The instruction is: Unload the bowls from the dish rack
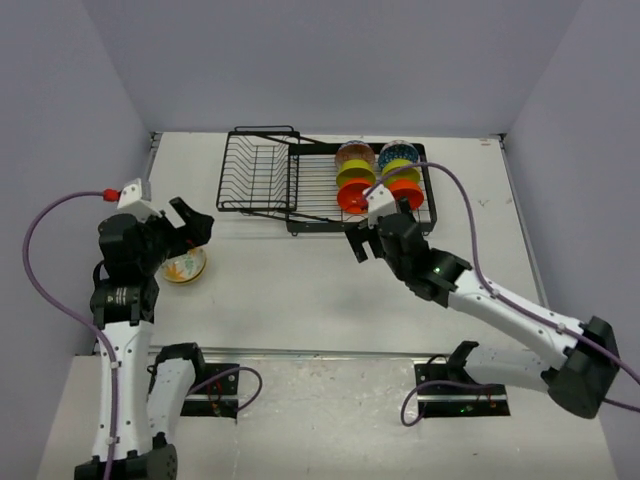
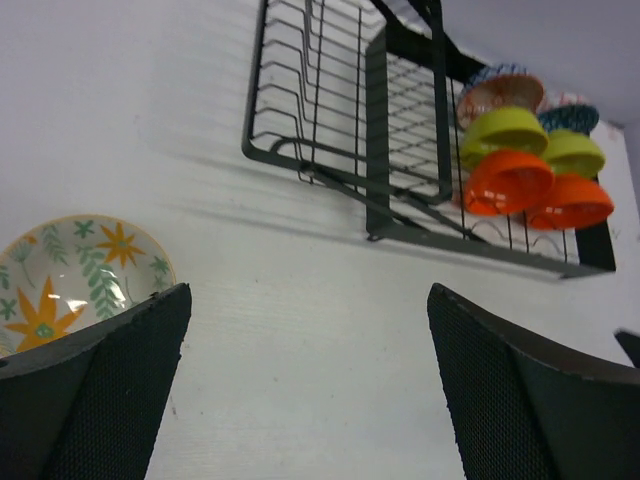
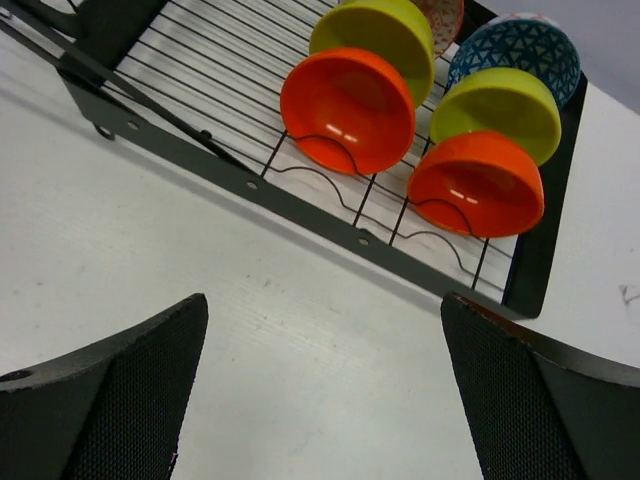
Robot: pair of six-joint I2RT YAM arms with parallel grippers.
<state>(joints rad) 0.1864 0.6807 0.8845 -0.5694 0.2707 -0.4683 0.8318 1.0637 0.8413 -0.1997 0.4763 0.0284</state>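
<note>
The black wire dish rack stands at the back of the table. Several bowls stand on edge in two rows in its flat right section: orange bowls in front, yellow-green bowls behind them, and patterned bowls at the back. A floral bowl sits upright on the table at the left. My left gripper hangs open well above and beside that floral bowl, holding nothing. My right gripper is open over bare table, just short of the rack's front rail, facing the orange bowls.
The rack's deep basket section holds nothing. Purple cables trail from both arms. Grey walls close in the table at the back and on both sides.
</note>
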